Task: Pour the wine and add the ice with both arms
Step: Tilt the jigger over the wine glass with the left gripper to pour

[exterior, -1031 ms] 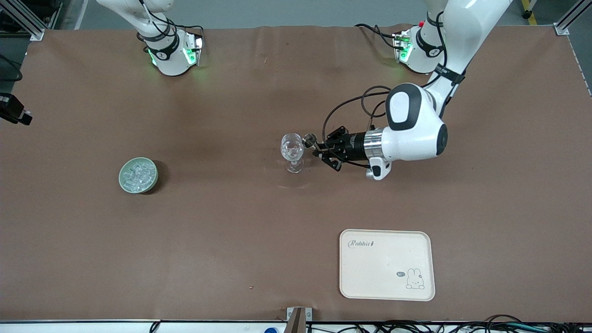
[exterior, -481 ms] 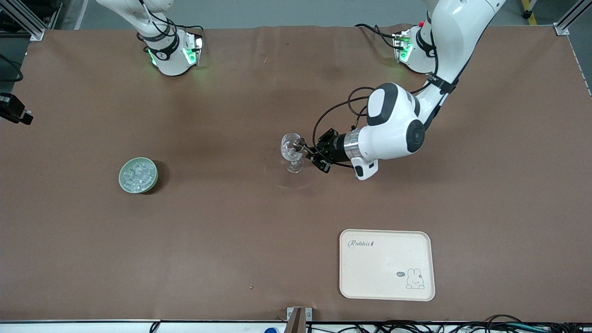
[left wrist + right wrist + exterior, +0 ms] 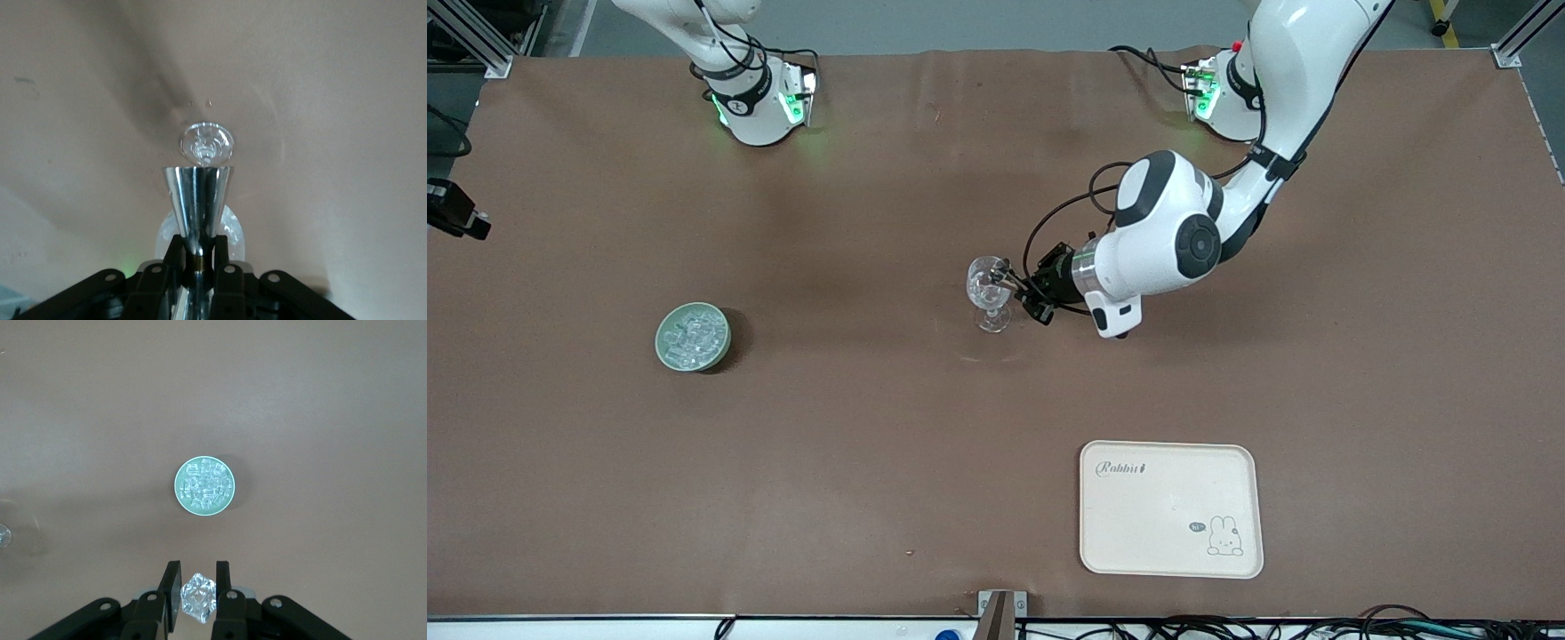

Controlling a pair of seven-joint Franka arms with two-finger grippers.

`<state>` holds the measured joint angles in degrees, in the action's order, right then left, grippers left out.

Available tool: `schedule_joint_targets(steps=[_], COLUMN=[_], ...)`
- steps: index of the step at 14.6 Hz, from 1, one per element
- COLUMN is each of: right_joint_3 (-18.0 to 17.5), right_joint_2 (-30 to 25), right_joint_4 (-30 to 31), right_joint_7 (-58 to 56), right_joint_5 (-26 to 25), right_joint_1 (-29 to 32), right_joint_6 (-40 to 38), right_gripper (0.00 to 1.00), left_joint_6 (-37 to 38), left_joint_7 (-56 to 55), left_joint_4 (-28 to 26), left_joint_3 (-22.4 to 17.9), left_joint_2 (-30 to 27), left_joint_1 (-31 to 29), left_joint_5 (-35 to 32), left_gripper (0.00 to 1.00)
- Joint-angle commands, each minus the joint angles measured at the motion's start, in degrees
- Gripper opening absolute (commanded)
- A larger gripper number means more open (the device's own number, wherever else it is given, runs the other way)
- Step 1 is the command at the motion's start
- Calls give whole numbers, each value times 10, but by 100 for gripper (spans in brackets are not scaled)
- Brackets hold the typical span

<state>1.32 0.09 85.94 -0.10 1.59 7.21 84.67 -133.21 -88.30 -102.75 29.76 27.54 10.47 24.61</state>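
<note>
A clear stemmed glass (image 3: 989, 293) stands mid-table. My left gripper (image 3: 1021, 286) is beside its bowl, shut on the narrow waist of a silver double-cone jigger (image 3: 1004, 272) whose mouth reaches the glass's rim. In the left wrist view the jigger (image 3: 198, 197) points from the left gripper (image 3: 198, 261) at the glass (image 3: 206, 143). My right gripper (image 3: 198, 585) hangs high over a green bowl (image 3: 179, 487) of ice (image 3: 204, 485), shut on one ice cube (image 3: 199, 597). That bowl (image 3: 662, 342) sits toward the right arm's end. Wine is out of view.
A cream tray (image 3: 1170, 508) with a rabbit print lies nearer the front camera, toward the left arm's end. Both arm bases (image 3: 756, 98) stand along the table's back edge. A black device (image 3: 454, 212) pokes in at the right arm's end.
My left arm has swung in and rolled its wrist, carrying the jigger from beside the glass to its rim. The glass and bowl have stayed put.
</note>
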Motion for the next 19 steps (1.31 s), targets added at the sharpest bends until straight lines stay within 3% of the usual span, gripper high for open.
schedule_joint_targets(steps=[1,6,19], right_joint_3=[6,6,6], right_joint_2=[0,1,1], right_joint_4=[-2,-2,-2], right_joint_7=[7,7,7], right_joint_5=[11,11,12], right_joint_1=[-5,-5,-4], right_joint_6=[-4,-4,-4], right_gripper=[1,1,1], left_joint_6=[9,62,80], left_joint_7=[-17,-20,-148], left_joint_4=[9,41,74], left_joint_3=[12,12,31], left_joint_2=[0,1,21], left_joint_1=[-3,-2,11], left_joint_5=[-37,-64,-214], left_gripper=[0,0,0])
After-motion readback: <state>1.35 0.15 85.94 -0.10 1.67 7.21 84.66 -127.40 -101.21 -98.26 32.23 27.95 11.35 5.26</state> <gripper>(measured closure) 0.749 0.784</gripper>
